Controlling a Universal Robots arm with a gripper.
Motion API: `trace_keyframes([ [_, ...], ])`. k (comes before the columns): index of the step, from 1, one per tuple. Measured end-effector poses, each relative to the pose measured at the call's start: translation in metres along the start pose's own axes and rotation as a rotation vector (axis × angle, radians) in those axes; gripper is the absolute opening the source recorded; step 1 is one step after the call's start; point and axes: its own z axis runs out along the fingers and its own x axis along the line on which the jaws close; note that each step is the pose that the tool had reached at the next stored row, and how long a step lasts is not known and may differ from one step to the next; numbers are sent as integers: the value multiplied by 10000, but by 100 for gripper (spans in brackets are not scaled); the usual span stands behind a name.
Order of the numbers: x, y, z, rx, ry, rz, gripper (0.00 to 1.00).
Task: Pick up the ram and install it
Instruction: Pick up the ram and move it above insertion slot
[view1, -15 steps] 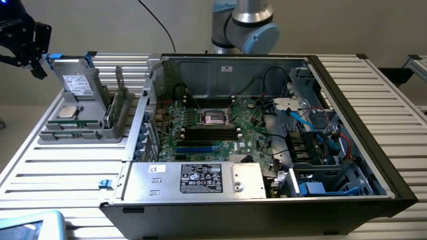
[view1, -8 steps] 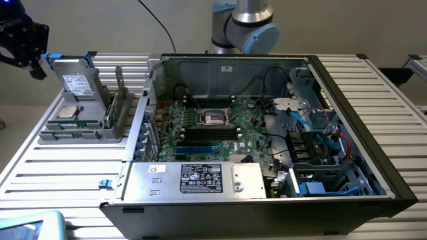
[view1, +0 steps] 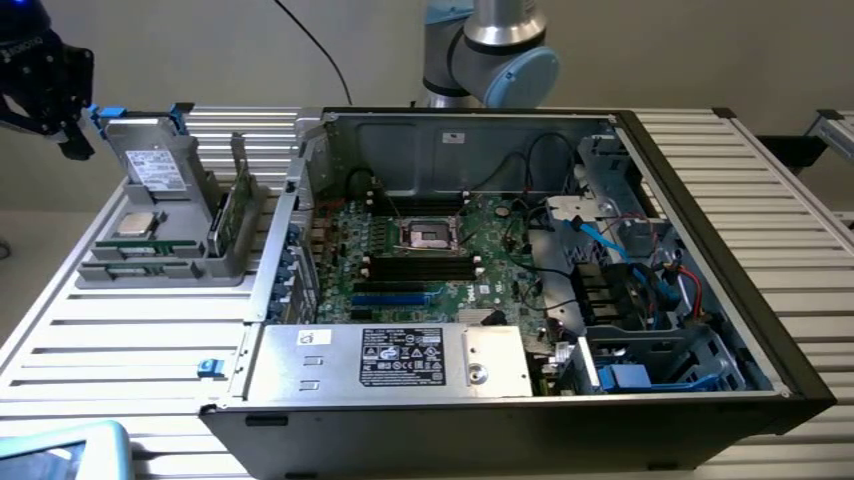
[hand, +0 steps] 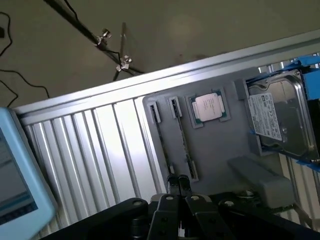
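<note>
The jaws are pressed together, holding nothing, and hang near the grey tray (hand: 220, 145) on the counter (view1: 120, 340). The ram (view1: 227, 218) stands on edge in that tray, at nine o'clock from the open computer case (view1: 721, 250) in the exterior view. A clean pick, I judge, needs them parted, squared to the stick's length and centred, clear of the processor chip (hand: 207, 106) beside it.
</note>
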Motion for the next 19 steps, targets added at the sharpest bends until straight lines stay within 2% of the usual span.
trace_keyframes([
  [7,0,1,0,36,67,-964,11],
  [17,0,0,0,38,71,-1000,11],
  [18,0,0,0,38,71,-1000,12],
  [19,0,0,0,38,71,-1000,18],
])
